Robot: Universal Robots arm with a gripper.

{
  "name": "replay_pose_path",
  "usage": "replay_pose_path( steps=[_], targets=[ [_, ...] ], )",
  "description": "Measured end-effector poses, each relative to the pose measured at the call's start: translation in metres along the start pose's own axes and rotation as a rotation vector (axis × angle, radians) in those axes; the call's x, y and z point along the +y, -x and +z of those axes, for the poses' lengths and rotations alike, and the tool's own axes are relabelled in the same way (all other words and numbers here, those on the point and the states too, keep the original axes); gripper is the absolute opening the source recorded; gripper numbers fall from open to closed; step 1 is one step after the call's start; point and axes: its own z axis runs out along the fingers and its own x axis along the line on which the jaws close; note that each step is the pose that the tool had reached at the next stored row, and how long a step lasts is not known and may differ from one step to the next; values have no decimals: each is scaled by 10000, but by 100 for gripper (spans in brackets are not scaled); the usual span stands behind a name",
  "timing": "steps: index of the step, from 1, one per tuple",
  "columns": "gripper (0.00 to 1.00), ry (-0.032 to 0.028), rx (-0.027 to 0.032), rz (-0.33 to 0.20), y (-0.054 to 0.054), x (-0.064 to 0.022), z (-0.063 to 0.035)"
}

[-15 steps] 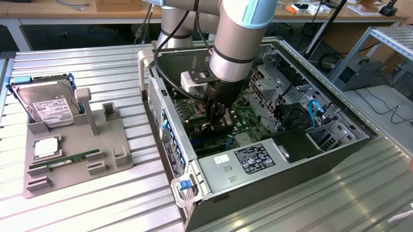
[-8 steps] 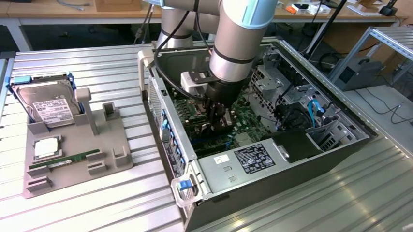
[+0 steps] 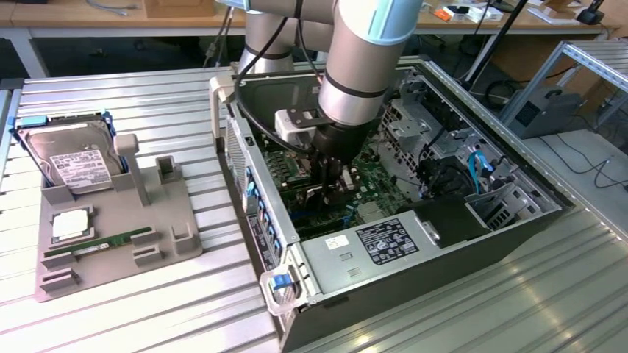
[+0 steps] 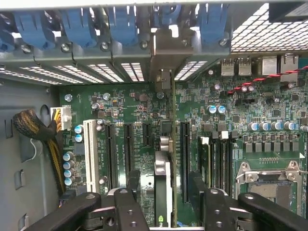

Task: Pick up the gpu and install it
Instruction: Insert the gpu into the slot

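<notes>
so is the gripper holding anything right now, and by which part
Nothing is held: the gripper is open, its fingers apart on either side of the thin upright expansion card standing on the green motherboard.
</notes>
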Motion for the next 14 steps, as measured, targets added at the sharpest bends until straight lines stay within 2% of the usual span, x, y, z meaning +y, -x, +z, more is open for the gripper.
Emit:
replay_pose_path(
  steps=[2,4,6,7,9,11,14],
  targets=[
    [53,1,3,0,0,0,-22],
    [53,-3,5,0,47,3,-168],
    [38,-8,12,0,113,7,-323],
    [26,-9,13,0,141,9,-392],
    [14,-10,11,-38,149,9,-414],
    [11,0,14,-93,143,-19,-415],
    [11,112,18,-111,121,-201,-409]
  ],
)
